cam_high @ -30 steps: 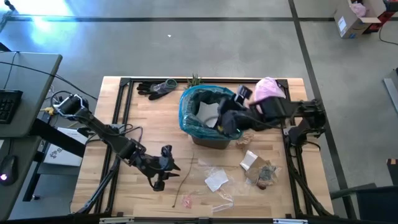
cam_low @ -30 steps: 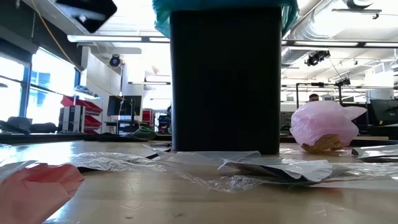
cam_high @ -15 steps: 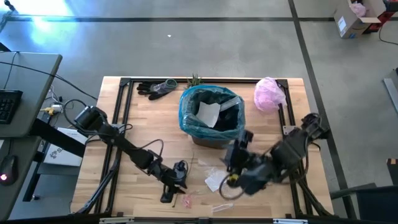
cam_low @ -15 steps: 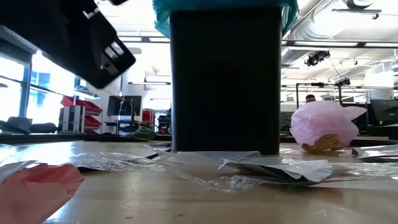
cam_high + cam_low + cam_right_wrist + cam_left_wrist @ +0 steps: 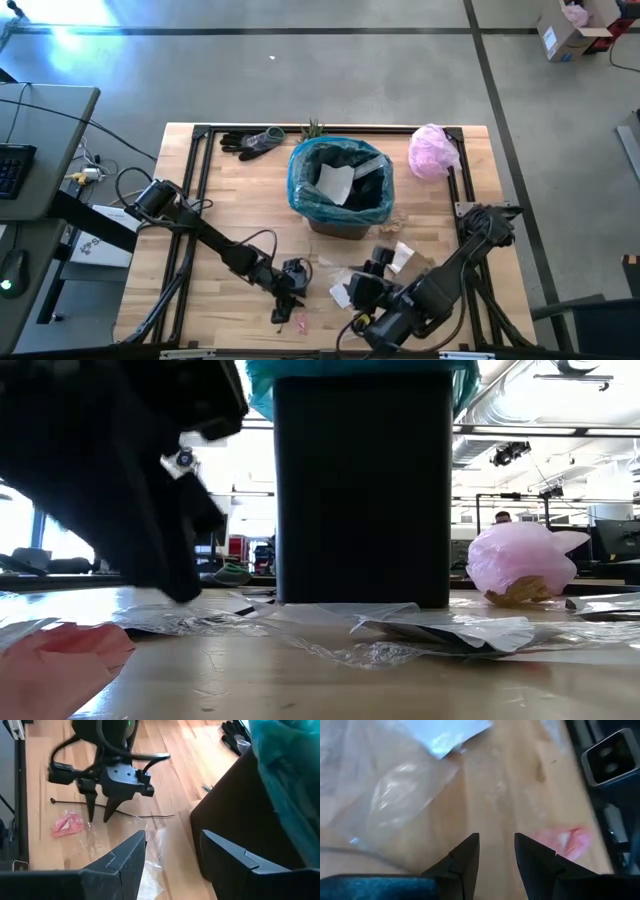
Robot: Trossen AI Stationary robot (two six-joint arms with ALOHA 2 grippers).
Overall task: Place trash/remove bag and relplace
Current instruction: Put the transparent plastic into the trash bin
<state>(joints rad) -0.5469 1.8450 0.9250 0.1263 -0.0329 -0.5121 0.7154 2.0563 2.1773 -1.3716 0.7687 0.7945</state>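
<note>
The teal bag (image 5: 300,185) lined the dark bin (image 5: 345,222) at the upper middle of the worktop (image 5: 220,215), with white paper inside it. Loose trash (image 5: 345,291) lay below the bin, lower centre. The left gripper (image 5: 287,303) hovered at lower centre over a clear wrapper (image 5: 390,795), jaws spread, holding nothing. The right gripper (image 5: 372,270) sat just right of it, jaws spread and empty. A pink bag (image 5: 432,150) lay upper right.
</note>
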